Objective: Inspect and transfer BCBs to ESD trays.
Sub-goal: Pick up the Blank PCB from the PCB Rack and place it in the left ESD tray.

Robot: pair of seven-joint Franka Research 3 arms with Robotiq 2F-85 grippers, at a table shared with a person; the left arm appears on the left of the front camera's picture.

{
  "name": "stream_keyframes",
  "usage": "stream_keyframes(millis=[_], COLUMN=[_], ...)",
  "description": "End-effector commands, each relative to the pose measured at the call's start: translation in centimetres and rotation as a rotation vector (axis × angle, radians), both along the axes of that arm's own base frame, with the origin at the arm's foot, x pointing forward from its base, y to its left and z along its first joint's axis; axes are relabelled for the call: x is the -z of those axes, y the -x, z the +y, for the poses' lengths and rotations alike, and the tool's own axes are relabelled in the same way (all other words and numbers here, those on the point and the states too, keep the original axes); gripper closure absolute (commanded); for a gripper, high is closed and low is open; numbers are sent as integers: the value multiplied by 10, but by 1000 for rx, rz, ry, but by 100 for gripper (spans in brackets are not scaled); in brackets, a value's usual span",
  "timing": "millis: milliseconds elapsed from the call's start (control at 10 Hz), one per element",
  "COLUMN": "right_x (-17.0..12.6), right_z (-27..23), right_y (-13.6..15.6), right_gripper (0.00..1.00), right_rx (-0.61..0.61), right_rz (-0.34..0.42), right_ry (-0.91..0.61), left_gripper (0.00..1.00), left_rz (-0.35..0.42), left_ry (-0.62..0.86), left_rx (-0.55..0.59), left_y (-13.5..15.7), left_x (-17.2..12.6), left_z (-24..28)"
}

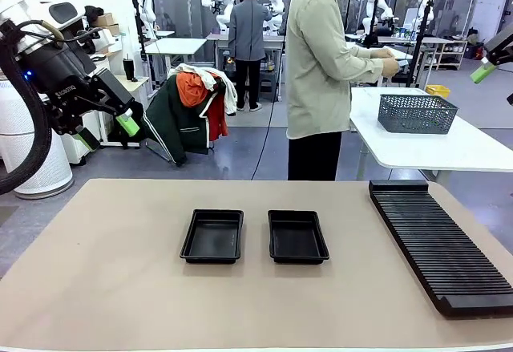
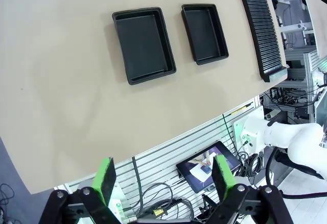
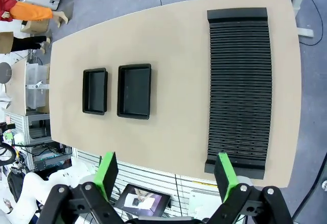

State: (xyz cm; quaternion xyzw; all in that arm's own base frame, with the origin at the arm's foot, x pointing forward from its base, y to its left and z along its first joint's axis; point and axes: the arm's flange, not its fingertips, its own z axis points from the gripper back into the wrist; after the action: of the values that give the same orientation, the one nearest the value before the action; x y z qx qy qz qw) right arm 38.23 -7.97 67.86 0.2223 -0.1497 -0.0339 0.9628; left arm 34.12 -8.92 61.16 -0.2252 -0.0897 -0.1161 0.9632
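1. Black left tray point(image 1: 212, 236) and right tray point(image 1: 297, 236) sit side by side, apart, at frame centre on the tan table point(image 1: 104, 272). Both are empty.
2. Ribbed rack point(image 1: 441, 244) lies at lower right, slots bare.
3. No BCBs lie in the trays or on the table.
4. Person point(image 1: 321, 63) stands top centre, turned to the white side table point(image 1: 449, 147) by the mesh basket point(image 1: 417, 114). The hands hold something too small to tell.
5. Left gripper point(image 2: 164, 180) is up at upper left of the front frame, jaws wide, holding nothing.
6. Right gripper point(image 3: 167, 178) is high over the table, jaws wide, holding nothing.
7. Progress judgement: nothing is transferred yet; all inspection and placing is left.
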Motion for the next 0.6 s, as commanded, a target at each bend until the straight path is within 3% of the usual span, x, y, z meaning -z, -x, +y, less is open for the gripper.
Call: stream_keyframes(millis=[0, 100, 200, 500], right_x=[0, 0, 0, 0], right_z=[0, 0, 0, 0], right_y=[0, 0, 0, 0], right_gripper=[0, 0, 0, 0], right_rx=[-5, -5, -5, -5], right_rz=[-4, -4, -4, -4], right_ry=[-9, -9, -9, -9], left_gripper=[0, 0, 0, 0], left_rz=[0, 9, -38, -76], left_ry=[0, 2, -12, -2], left_rx=[0, -32, -93, -132], left_y=[0, 2, 4, 9], left_x=[0, 1, -2, -22], left_z=[0, 2, 4, 4])
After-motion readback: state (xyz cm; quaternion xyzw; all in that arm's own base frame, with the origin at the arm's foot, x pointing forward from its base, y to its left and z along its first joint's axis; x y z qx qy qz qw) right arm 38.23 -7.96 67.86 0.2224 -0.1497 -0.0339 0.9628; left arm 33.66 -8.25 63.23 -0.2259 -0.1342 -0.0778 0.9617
